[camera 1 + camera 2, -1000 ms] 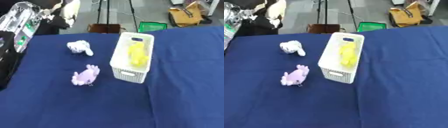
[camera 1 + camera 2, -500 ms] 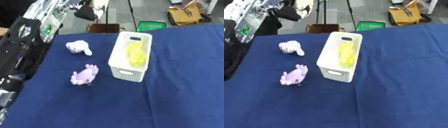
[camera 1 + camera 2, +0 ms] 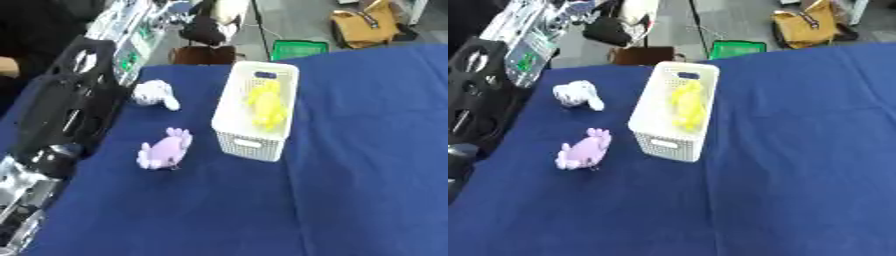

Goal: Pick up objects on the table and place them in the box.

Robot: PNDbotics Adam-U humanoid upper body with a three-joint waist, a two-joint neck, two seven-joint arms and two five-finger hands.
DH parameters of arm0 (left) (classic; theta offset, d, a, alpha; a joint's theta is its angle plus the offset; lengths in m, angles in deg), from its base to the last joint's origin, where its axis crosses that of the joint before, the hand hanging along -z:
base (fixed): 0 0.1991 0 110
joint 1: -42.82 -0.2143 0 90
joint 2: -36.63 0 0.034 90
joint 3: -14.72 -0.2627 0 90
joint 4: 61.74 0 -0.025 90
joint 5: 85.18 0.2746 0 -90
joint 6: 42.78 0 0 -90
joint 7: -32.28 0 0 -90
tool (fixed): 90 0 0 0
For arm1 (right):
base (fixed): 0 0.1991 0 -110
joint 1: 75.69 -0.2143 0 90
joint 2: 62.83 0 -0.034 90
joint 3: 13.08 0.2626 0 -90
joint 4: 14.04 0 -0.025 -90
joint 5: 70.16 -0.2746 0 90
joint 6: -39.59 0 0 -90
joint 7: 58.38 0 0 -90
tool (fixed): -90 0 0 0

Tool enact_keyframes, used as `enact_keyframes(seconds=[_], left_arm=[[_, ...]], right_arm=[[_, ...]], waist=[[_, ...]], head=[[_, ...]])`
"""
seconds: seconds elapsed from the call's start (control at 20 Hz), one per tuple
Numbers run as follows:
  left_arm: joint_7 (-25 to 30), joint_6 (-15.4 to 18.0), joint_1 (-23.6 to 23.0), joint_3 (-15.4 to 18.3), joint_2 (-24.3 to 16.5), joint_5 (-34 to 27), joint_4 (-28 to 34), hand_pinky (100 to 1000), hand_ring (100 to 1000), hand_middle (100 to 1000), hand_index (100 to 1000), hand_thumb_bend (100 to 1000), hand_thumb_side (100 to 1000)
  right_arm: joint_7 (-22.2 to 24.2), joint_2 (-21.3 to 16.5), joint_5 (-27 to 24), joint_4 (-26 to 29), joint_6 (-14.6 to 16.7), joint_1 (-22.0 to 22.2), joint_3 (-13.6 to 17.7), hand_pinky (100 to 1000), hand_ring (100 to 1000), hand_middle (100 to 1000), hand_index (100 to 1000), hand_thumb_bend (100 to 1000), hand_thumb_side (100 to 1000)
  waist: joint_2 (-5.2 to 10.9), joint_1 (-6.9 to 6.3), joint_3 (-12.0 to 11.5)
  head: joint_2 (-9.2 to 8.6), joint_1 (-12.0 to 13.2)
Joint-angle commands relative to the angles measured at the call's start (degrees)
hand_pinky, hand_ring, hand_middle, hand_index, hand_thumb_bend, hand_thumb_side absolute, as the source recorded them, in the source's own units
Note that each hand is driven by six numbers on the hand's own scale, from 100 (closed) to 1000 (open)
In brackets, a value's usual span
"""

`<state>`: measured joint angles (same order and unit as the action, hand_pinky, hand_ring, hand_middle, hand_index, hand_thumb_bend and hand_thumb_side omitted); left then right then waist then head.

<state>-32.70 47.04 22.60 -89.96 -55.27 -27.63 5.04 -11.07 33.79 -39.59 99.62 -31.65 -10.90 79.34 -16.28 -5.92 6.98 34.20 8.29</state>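
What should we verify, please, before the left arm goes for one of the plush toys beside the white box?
1. Box upright and open: ok. The white box stands upright on the blue table, top open.
2. Room in the box: ok. Only a yellow toy lies inside, with space left.
3. Purple toy reachable: ok. The purple toy lies clear of the box, to its left, nothing on top.
4. White toy reachable: ok. The white toy lies farther back, apart from the box and the purple toy.
5. Left hand ready: cannot tell. The left arm is in at the left edge, but the hand is not made out.
6. Right hand: cannot tell, not in view.
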Motion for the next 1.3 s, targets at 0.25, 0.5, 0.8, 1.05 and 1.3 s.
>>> enact_keyframes(seconds=[0.25, 0.5, 0.8, 1.05, 1.3], left_arm=[[-4.0, 0.56, 2.09, 0.36, 2.43, 0.84, -6.85, 236, 375, 346, 500, 100, 633], [-5.41, 0.81, 1.87, 0.72, 3.52, 2.03, -10.52, 262, 400, 364, 515, 100, 629], [-6.68, 0.01, 1.13, 3.87, 5.22, 0.59, -17.43, 322, 433, 406, 568, 100, 635], [-6.94, -0.5, 0.85, 5.78, 5.94, -2.44, -20.17, 347, 453, 437, 614, 100, 652], [-4.93, 0.85, 1.01, 5.71, 6.03, -4.97, -21.12, 498, 605, 645, 845, 253, 739]], right_arm=[[0.34, -0.46, -0.64, 0.93, 0.42, -1.29, -0.22, 821, 840, 669, 755, 100, 875], [0.34, -0.34, -0.74, 0.93, 0.58, -1.74, -0.31, 821, 840, 668, 755, 100, 874], [0.06, -0.2, -0.81, 0.93, 0.81, -2.51, -0.36, 821, 840, 668, 754, 100, 868], [-0.1, -0.18, -0.85, 0.93, 0.86, -2.99, -0.39, 821, 841, 667, 753, 100, 865], [-0.09, -0.2, -0.89, 0.93, 0.86, -3.12, -0.48, 821, 841, 667, 753, 100, 864]], waist=[[0.77, -0.03, 0.8], [0.43, -0.32, 1.57], [-0.31, -0.76, 2.64], [-0.96, -0.97, 3.3], [-1.24, -1.15, 3.59]], head=[[0.02, 0.5], [0.04, 0.55], [-0.18, 0.55], [-0.48, 0.3], [-0.67, 0.22]])
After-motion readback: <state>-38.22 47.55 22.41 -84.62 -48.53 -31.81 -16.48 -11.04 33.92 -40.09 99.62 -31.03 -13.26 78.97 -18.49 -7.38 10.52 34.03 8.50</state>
